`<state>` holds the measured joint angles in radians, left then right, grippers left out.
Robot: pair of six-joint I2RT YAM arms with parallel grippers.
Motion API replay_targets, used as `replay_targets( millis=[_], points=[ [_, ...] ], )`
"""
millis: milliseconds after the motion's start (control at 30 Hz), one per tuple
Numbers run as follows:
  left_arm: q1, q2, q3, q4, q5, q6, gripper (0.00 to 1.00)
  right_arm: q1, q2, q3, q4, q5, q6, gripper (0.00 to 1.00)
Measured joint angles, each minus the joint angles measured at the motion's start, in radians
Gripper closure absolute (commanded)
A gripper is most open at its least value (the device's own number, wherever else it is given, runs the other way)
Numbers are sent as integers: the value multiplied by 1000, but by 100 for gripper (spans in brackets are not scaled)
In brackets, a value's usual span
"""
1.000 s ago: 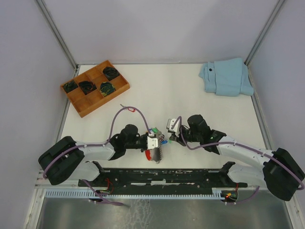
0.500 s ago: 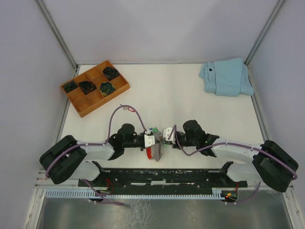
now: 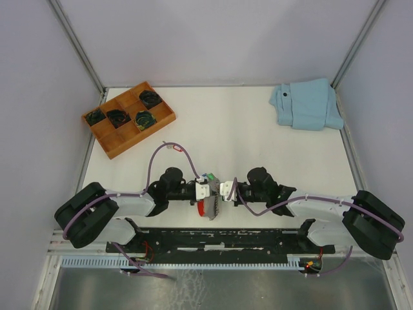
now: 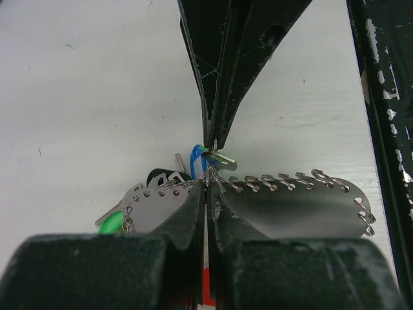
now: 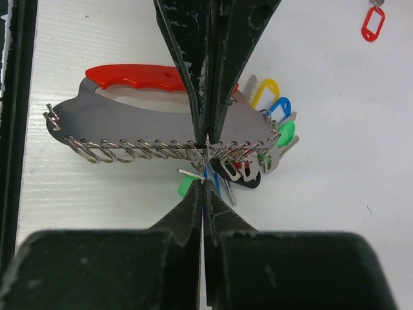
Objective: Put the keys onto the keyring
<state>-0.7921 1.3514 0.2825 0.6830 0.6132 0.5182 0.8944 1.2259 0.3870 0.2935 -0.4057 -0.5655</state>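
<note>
The keyring (image 5: 142, 119) is a grey plate with a red curved handle and a row of wire hooks, with yellow, blue and green tags bunched at one end. It also shows in the top view (image 3: 210, 208). My left gripper (image 3: 208, 191) (image 4: 206, 179) is shut on the plate's hooked edge. My right gripper (image 3: 224, 190) (image 5: 204, 182) is shut on a small silver key with a green tag (image 5: 186, 187) and holds it tip to tip against the hooks. A red-tagged key (image 5: 373, 24) lies apart on the table.
A wooden tray (image 3: 116, 145) with dark coiled items stands at the far left. A folded light-blue cloth (image 3: 306, 103) lies at the far right. The black base rail (image 3: 219, 239) runs just in front of the grippers at the near edge.
My right gripper has moved left with its key until its tips meet the left gripper's tips at the keyring hooks. The left gripper has barely moved.
</note>
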Motion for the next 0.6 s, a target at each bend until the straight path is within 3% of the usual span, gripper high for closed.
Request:
replay_targets(
  millis=[600],
  points=[
    [0, 6, 1, 0, 21, 0, 97, 29, 0, -10, 35, 51, -34, 99]
  ],
)
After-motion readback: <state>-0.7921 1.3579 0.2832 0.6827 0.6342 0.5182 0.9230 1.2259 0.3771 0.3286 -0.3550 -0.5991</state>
